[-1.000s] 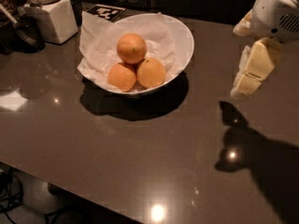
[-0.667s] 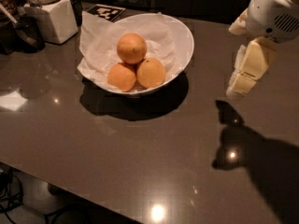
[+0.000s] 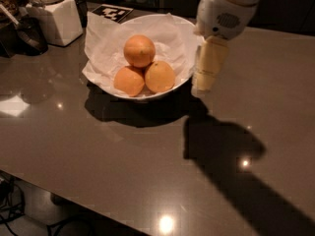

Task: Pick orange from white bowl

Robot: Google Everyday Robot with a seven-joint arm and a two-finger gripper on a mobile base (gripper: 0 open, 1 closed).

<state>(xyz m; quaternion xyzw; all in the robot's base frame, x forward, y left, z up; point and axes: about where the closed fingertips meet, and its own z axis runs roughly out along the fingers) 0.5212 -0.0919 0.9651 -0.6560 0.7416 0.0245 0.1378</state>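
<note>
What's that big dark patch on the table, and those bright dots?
In the camera view, the patch is the shadow of the arm and its pincer, which hangs by the white bowl's right rim; the dots are glare, light reflected off the glossy table.

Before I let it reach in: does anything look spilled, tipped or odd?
Nothing stands out. The white bowl sits upright, paper lining it, the orange resting on two other oranges. The gripper hangs just beside the bowl's right rim.

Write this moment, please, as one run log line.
tool: beside wide glossy white bowl | top round orange fruit: in bowl, on two other oranges, untouched | pick: not yet done
</note>
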